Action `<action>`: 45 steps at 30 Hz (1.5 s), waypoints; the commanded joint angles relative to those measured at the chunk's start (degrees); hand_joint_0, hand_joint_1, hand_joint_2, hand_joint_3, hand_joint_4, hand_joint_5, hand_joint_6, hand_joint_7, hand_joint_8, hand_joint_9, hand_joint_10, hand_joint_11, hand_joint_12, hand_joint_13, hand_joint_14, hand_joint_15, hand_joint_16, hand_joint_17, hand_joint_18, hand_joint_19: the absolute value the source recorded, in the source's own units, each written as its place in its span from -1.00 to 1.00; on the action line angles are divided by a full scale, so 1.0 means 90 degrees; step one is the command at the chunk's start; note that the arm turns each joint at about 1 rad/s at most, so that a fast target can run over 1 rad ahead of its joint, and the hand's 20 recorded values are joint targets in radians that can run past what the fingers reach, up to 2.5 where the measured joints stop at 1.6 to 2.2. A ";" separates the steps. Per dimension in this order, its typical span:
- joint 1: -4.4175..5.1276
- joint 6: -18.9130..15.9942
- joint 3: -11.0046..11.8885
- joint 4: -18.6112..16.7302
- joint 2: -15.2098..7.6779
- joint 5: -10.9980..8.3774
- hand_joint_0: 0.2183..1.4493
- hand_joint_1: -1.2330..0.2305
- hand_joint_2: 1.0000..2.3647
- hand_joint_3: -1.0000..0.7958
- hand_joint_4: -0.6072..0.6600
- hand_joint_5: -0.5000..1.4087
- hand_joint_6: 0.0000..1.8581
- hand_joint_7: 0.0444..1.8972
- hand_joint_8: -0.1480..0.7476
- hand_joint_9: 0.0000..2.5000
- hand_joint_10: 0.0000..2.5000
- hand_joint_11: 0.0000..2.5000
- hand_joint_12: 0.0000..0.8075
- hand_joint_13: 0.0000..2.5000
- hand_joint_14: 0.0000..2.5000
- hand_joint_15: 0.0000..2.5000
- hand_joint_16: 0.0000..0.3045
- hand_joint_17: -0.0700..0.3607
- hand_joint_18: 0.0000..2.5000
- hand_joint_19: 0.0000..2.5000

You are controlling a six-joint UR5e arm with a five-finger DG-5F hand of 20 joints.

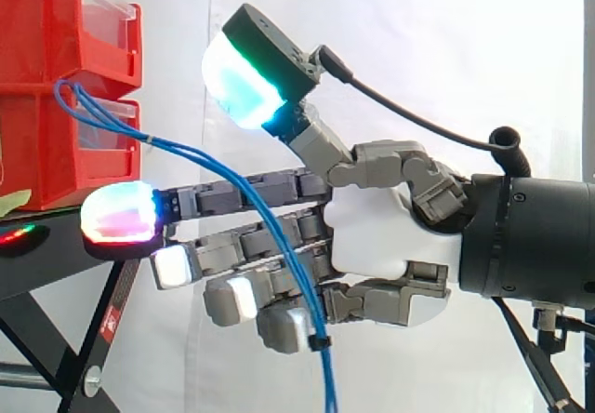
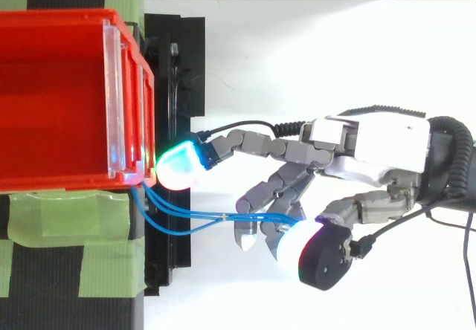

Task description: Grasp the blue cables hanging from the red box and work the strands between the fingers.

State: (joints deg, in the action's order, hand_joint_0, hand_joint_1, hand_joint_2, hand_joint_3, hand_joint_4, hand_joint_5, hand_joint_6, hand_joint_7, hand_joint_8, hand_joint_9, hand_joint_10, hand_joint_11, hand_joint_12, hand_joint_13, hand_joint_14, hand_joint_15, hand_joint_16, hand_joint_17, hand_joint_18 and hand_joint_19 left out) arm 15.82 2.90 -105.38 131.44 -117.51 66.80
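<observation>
Blue cables (image 1: 186,150) hang from red box (image 1: 46,59) front corner, running down across the hand (image 1: 367,227). Fingers (image 1: 251,193) spread, most partly curled, strands threading among them, thumb lifted apart. Longest fingertip near black stand (image 1: 56,259).

The red bins (image 1: 56,87) fill the black stand (image 1: 56,259) up to its front edge and wall off any reach further in. From their front corner the blue cables (image 2: 223,217) sling outward past that edge, then drop steeply, lying across the fingers of the robot hand (image 1: 367,232). One glowing fingertip (image 2: 178,168) is up against that same corner. Above the strands, before the bin fronts, the way is open. So is the room either side of the robot hand beyond the stand's front edge.
</observation>
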 commanded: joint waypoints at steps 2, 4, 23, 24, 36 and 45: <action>-0.0010 0.0000 0.0000 0.0005 0.0000 0.0010 -0.20 -0.08 -1.00 -1.00 0.30 -0.67 -0.99 -0.31 0.18 -0.37 -1.00 -0.18 -0.01 -0.06 -0.99 -0.08 -0.62 -0.06 0.01 -0.03; -0.0010 0.0000 0.0000 0.0005 0.0000 0.0049 -0.20 -0.08 -1.00 -1.00 0.30 -0.67 -0.99 -0.31 0.19 -0.36 -1.00 -0.18 -0.01 -0.06 -0.99 -0.08 -0.62 -0.07 0.02 -0.03; -0.0010 0.0000 0.0000 0.0005 0.0000 0.0078 -0.20 -0.08 -1.00 -1.00 0.29 -0.67 -0.99 -0.31 0.18 -0.39 -1.00 -0.22 0.02 -0.16 -0.98 -0.24 -0.61 -0.06 -0.12 -0.22; -0.0010 0.0010 0.0000 0.0005 0.0000 0.0098 -0.20 -0.08 -1.00 -1.00 0.29 -0.67 -0.99 -0.31 0.18 -0.39 -1.00 -0.23 0.01 -0.16 -0.98 -0.24 -0.61 -0.06 -0.12 -0.22; -0.0030 0.0010 0.0000 0.0005 0.0000 0.0117 -0.19 -0.08 -1.00 -1.00 0.29 -0.67 -0.99 -0.31 0.17 -0.45 -0.99 -0.39 -0.01 -0.17 -0.99 -0.30 -0.64 -0.09 -0.12 -0.29; -0.0040 0.0010 0.0000 0.0005 0.0000 0.0156 -0.19 -0.08 -1.00 -1.00 0.29 -0.68 -0.99 -0.31 0.17 -0.40 -1.00 -0.23 -0.01 -0.19 -0.98 -0.32 -0.64 -0.11 -0.15 -0.33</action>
State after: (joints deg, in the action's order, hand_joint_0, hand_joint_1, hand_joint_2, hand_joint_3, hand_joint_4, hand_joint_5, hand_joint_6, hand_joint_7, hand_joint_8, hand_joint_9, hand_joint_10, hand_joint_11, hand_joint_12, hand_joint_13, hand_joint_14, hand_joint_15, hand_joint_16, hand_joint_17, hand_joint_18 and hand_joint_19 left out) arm 15.49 2.99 -105.38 131.48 -117.51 68.03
